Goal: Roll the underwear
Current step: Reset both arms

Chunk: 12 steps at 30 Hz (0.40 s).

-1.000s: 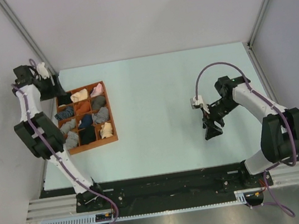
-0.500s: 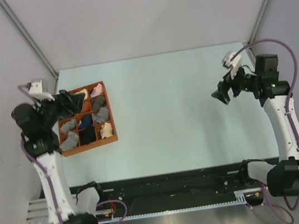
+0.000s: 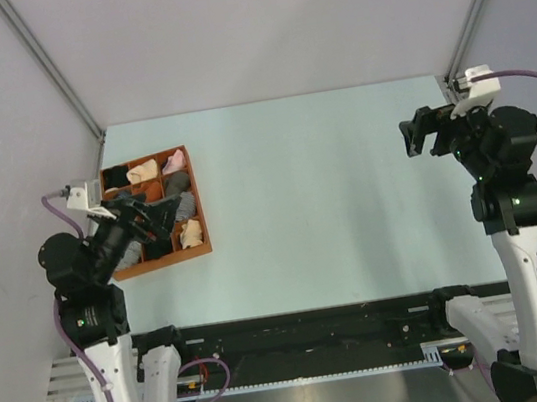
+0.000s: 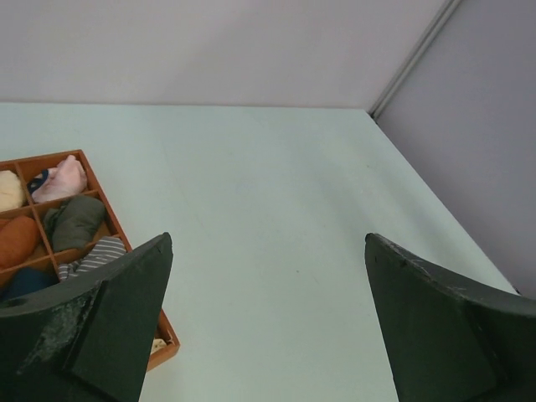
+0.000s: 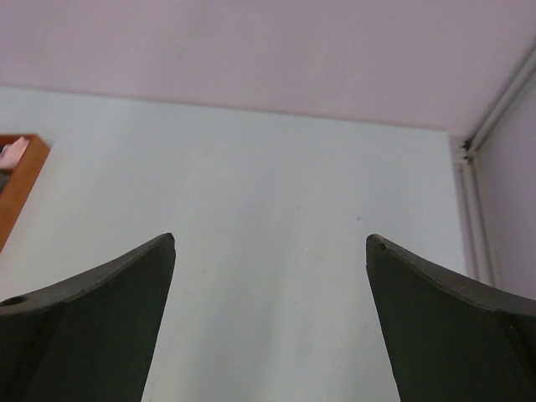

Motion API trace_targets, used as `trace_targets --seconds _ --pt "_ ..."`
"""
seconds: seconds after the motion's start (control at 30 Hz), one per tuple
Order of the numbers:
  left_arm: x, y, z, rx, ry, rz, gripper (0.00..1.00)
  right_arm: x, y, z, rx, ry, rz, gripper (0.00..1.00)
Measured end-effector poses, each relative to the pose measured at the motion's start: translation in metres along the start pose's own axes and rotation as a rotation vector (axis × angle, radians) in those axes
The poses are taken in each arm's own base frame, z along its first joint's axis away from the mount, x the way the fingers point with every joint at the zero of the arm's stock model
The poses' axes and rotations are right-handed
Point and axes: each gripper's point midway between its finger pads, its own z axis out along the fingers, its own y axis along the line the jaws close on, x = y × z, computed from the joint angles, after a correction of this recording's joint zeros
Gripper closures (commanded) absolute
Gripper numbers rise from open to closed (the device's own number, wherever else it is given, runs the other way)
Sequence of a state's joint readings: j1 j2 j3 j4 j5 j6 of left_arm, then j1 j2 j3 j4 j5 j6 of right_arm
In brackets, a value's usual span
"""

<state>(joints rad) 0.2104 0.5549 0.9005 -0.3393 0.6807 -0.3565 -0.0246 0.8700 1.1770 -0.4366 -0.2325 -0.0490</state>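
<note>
The underwear [image 3: 115,173] shows only in the top view, as a black bundle in the far-left corner compartment of the orange tray [image 3: 198,203]. My left gripper [image 3: 160,220] hangs raised over the tray's near half, open and holding nothing. In the left wrist view its fingers [image 4: 126,318] frame bare table, with the tray [image 4: 167,345] at the lower left. My right gripper [image 3: 411,137] is lifted high at the far right, open and empty, its fingertips [image 5: 126,293] over bare table.
The tray's other compartments hold small rolled bundles: cream [image 3: 142,169], pink [image 3: 175,160], grey [image 3: 180,206] and navy [image 3: 154,216]. Grey walls with metal posts [image 3: 467,9] close in the pale green table on three sides. A black rail [image 3: 297,323] runs along the near edge.
Both arms have risen and the left has pulled back toward its base. The left gripper left the tray's far-left corner, uncovering the black bundle there. Both grippers have opened wider.
</note>
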Motion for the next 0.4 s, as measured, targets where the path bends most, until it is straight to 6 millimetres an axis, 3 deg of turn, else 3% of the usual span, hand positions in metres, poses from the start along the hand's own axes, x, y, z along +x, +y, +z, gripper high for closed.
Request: trace_targets --seconds 0.17,0.4 --pt "-0.008 -0.008 -0.019 -0.055 -0.039 0.028 0.00 -0.024 -0.012 -0.017 0.101 -0.071 0.024 0.00" --pt "-0.003 -0.007 -0.021 -0.064 -0.023 0.014 0.00 -0.012 -0.022 -0.016 0.130 -0.027 0.083 0.00"
